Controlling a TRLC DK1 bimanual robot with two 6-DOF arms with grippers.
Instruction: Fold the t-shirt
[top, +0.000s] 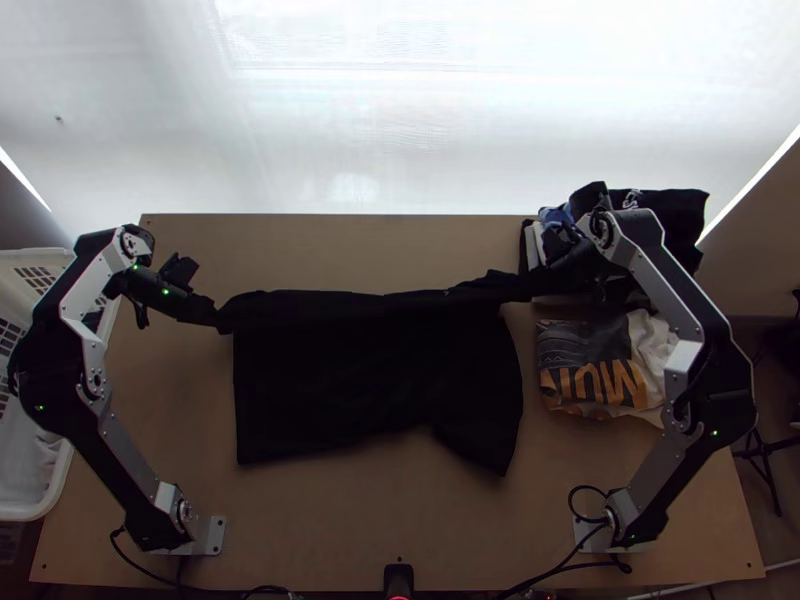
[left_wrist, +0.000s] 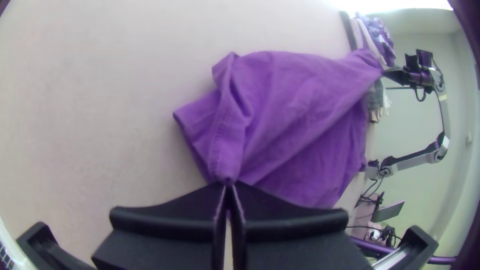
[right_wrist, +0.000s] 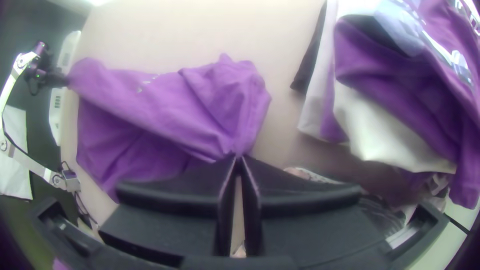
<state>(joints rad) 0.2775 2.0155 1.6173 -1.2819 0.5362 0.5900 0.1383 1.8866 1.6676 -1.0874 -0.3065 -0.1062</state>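
Left claw (top: 217, 317) pinches one end of dark t-shirt (top: 370, 380), fingertips together. Right claw (top: 526, 287) grips other end, just beside stacked clothes (top: 682, 215). Far edge runs stretched between both claws, a bit wrinkled; rest hangs toward wooden counter (top: 340, 530), near part spread over it. Printed garment (top: 585, 350) lies on counter's right side. White basket (top: 18, 500) by left edge.
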